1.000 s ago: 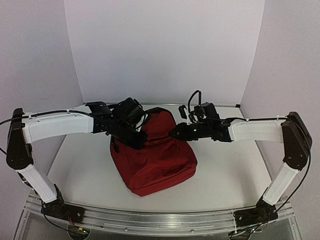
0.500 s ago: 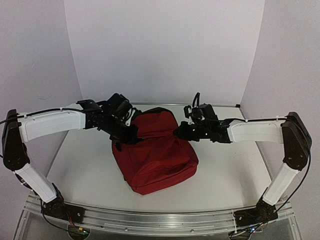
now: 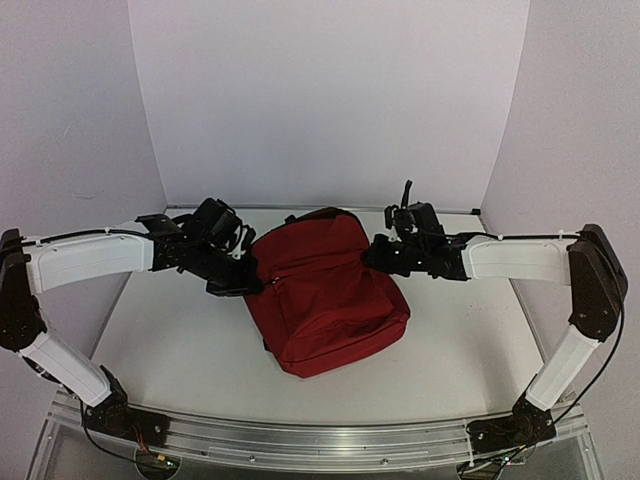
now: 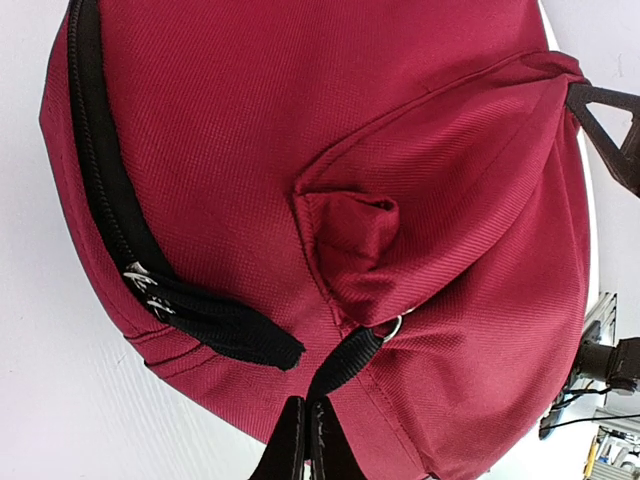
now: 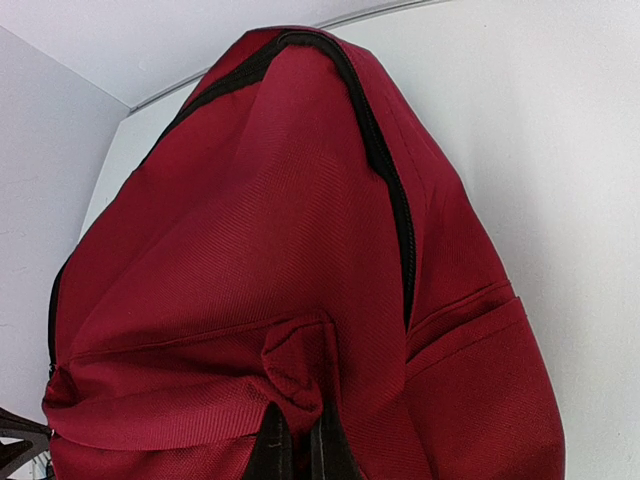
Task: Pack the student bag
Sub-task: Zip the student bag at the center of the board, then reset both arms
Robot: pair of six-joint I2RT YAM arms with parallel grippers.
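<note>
Where the left arm reaches in over the left side of the white table (image 3: 170,345), the left gripper (image 4: 308,412) is fully closed. Its jaws are pinched on a black pull tab (image 4: 345,362) that hangs from a metal ring (image 4: 392,327) on the student bag (image 3: 330,290). Left of that tab in the left wrist view, a black zip (image 4: 105,190) curves round the bag's edge, with two pale pullers side by side on it. The bag lies in the middle of the table, between the two arms. Its dark-red front faces up and its top end points toward the back wall. At the bag's upper right side, the right gripper (image 5: 298,425) is likewise closed tight, clamping a raised fold of red fabric (image 5: 295,360) on the bag's front, which is drawn up into a small peak at the grip.
</note>
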